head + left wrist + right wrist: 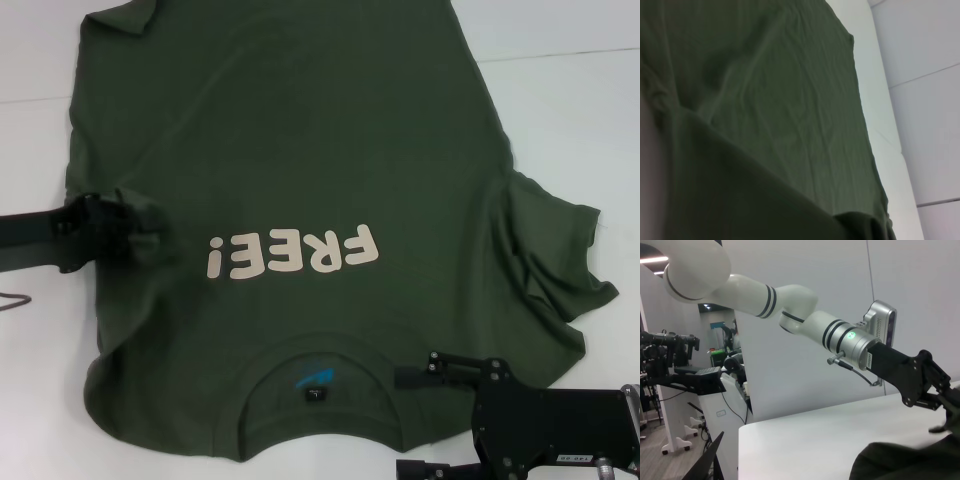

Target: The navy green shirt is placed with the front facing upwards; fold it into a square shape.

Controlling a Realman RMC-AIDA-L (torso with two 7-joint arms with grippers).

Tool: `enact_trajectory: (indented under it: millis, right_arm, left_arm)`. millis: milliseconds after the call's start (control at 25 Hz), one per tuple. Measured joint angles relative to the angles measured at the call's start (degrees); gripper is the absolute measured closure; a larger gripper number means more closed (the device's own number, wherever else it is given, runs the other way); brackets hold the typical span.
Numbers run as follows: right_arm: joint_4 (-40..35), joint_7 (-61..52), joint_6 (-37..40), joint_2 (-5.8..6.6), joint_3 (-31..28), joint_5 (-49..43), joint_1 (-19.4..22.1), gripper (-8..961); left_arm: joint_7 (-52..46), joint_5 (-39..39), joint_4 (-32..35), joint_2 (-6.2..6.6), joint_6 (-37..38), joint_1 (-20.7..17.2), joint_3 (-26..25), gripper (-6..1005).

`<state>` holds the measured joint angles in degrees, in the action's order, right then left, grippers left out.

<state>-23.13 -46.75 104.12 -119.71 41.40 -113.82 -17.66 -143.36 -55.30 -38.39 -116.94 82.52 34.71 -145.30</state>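
Looking down from the head camera, I see one navy green shirt (pixel 300 180) spread across most of the white table (pixel 570 90), print side up, with its collar (pixel 320 395) at the near edge toward the robot and the hem at the far end. It is the only garment in view, and the cream "FREE!" lettering (pixel 293 253) reads upside down from where I sit. I judge the fold as barely begun: the body lies flat and unfolded, the sleeve on the robot's right (pixel 545 255) sprawls out in loose wrinkles, and only the cloth on the robot's left is bunched up. Both side folds and the lengthwise fold remain to be made before it is a square. I count two arms at work. The left gripper (pixel 125 235) sits at the shirt's left edge near the sleeve, its jaws clamped on a gathered lump of that fabric; the right wrist camera shows the same dark fingers (pixel 940 400) closed in raised cloth. The right gripper (pixel 425 372) is low at the near right, beside the collar over the shoulder, and its jaws are apart. One thin dark wire-like object (pixel 14 300) lies on the table at the left edge.
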Motion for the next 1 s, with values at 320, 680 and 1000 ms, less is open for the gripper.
enact_trajectory:
  millis: [320,680,1000]
  right_arm:
    - [-0.2,0.0,-0.1,0.04,0.0,0.0,0.2,72]
    - [-0.1,0.5,-0.2,0.09,-0.3,0.0,0.3,71]
    - [-0.3,0.6,-0.2,0.10,-0.3,0.0,0.3,72]
  left_arm:
    - [0.0,0.2,-0.4,-0.41,-0.1,-0.4,0.8,791]
    - [-3.1,0.3,-2.5,3.19,-1.1,-3.6,-1.8,424]
    - [-5.3,3.7,1.8,2.64,-7.4,-3.3,-0.6,113]
